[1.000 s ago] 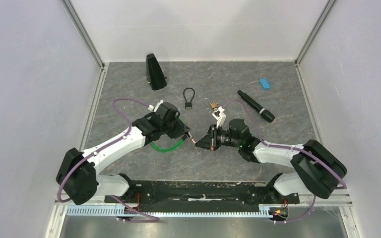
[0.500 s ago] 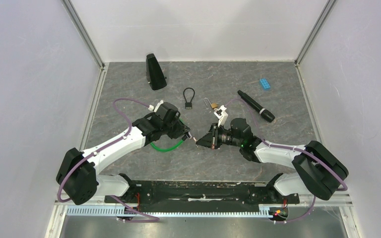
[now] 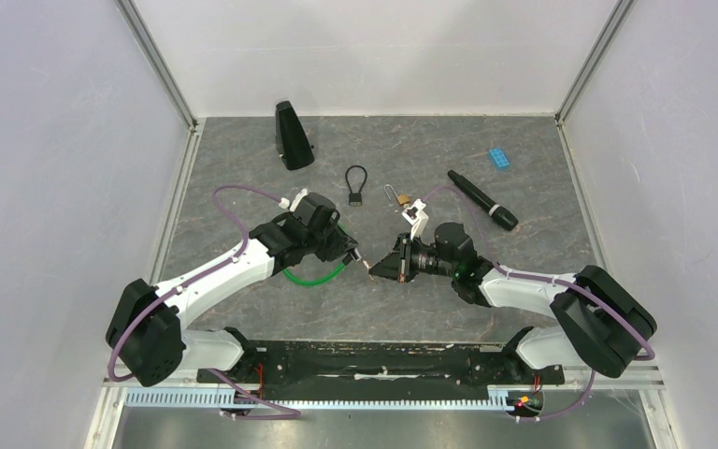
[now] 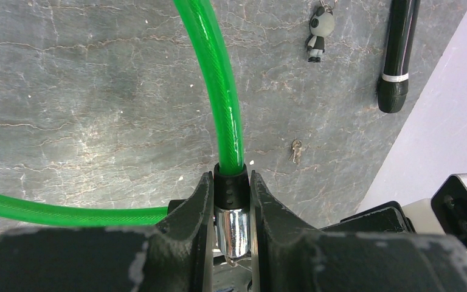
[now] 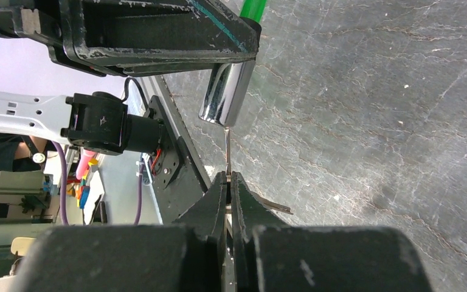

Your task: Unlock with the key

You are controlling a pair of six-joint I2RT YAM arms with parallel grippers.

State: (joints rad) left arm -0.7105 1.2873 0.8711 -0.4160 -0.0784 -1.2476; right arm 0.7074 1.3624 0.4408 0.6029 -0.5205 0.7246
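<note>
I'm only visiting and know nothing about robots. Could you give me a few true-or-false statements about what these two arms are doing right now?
1. The left gripper clamps the chrome cylinder of the green cable lock. True.
2. The right gripper is open and empty. False: it is shut on a thin key.
3. The key points at the end of the chrome cylinder. True.
4. The blue brick lies between the two grippers. False: it lies at the back right of the table, far from both.
</note>
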